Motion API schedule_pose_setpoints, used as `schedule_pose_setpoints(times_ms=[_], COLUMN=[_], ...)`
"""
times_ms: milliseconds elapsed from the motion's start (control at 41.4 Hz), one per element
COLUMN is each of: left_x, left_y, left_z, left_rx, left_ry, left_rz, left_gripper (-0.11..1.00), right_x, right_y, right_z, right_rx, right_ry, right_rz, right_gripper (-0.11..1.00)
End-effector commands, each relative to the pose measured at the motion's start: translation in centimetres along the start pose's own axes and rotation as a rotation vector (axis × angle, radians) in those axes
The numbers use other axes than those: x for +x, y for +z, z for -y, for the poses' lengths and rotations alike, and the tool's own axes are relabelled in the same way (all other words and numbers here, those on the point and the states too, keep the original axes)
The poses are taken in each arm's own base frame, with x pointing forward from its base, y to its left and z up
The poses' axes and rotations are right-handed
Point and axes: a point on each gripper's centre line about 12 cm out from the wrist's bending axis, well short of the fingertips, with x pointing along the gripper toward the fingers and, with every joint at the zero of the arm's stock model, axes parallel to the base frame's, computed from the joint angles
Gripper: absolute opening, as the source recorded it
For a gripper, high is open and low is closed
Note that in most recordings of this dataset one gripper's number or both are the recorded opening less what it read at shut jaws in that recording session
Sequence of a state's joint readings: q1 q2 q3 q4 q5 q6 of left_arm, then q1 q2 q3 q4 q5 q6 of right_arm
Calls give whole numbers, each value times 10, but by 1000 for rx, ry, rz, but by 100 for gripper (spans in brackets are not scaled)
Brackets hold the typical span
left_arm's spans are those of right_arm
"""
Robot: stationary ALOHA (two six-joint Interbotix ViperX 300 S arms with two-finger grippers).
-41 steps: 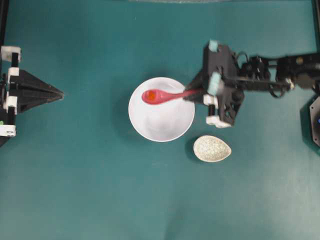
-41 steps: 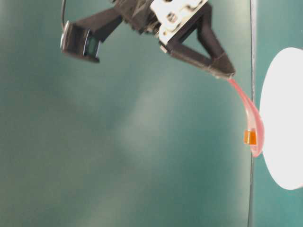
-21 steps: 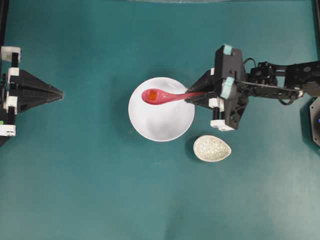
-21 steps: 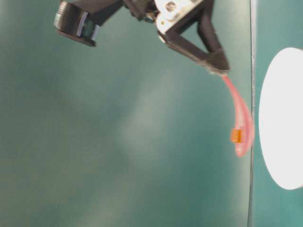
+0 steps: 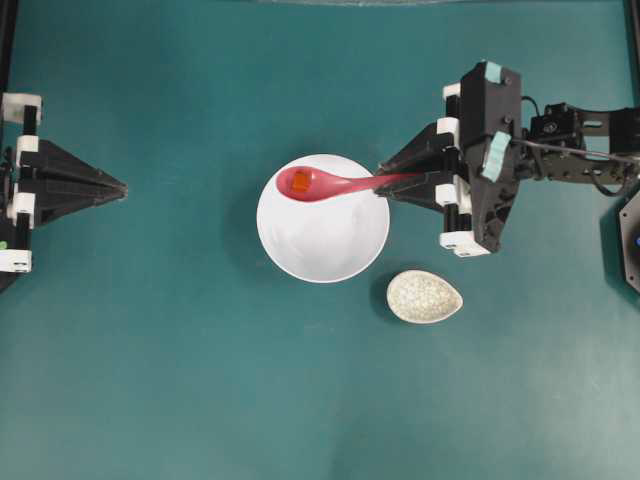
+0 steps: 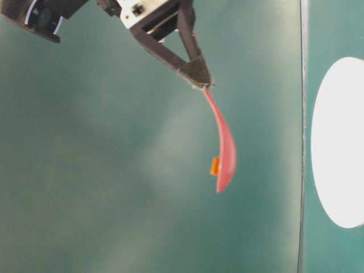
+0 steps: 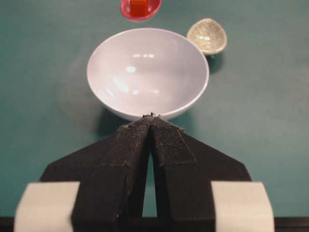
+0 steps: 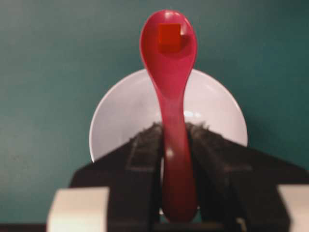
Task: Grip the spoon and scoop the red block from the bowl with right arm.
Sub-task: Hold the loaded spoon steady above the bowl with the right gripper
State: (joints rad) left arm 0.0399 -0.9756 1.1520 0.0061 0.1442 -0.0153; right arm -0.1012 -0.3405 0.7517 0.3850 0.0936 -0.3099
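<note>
My right gripper (image 5: 385, 187) (image 8: 174, 128) (image 6: 200, 83) is shut on the handle of the pink-red spoon (image 5: 330, 184) (image 8: 170, 72) (image 6: 224, 153), held in the air above the white bowl (image 5: 323, 240) (image 8: 120, 111) (image 7: 147, 72) (image 6: 338, 142). The red block (image 5: 299, 181) (image 8: 169, 36) (image 6: 215, 166) (image 7: 138, 6) sits in the spoon's scoop, over the bowl's upper-left part in the overhead view. The bowl's inside shows nothing else. At the table's left edge my left gripper (image 5: 122, 186) (image 7: 151, 117) is shut and holds nothing, its tips pointing at the bowl from a distance.
A small speckled grey-white oval dish (image 5: 425, 297) (image 7: 207, 36) lies on the green table just below and right of the bowl. A dark fixture (image 5: 628, 240) stands at the right edge.
My right gripper has risen with the spoon. The spoon and the block in it have lifted well clear of the bowl. The left arm has not moved.
</note>
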Motion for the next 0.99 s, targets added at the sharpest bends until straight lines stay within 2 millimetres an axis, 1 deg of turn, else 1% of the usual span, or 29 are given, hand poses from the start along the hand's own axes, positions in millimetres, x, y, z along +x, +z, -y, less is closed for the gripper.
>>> schedule_pose_setpoints(times_ms=[0,459,749,967], left_x=[0,1,1,-1], left_y=[11,9,6,8], left_z=[0,0,0,0], left_rx=[-1,-1,-4,-1], left_ry=[1,2,2,2], left_rz=[21,15,-12,2], left_gripper=[0,0,0,0], right_x=[-6,-6,-7,-7], right_y=[16,11,12,13], right_z=[-2,-3,-1,0], right_rx=[0,-6,-8,-7], right_ry=[6,17,8,3], right_rz=[47,8,14,29], right_gripper=[24,24,24,24])
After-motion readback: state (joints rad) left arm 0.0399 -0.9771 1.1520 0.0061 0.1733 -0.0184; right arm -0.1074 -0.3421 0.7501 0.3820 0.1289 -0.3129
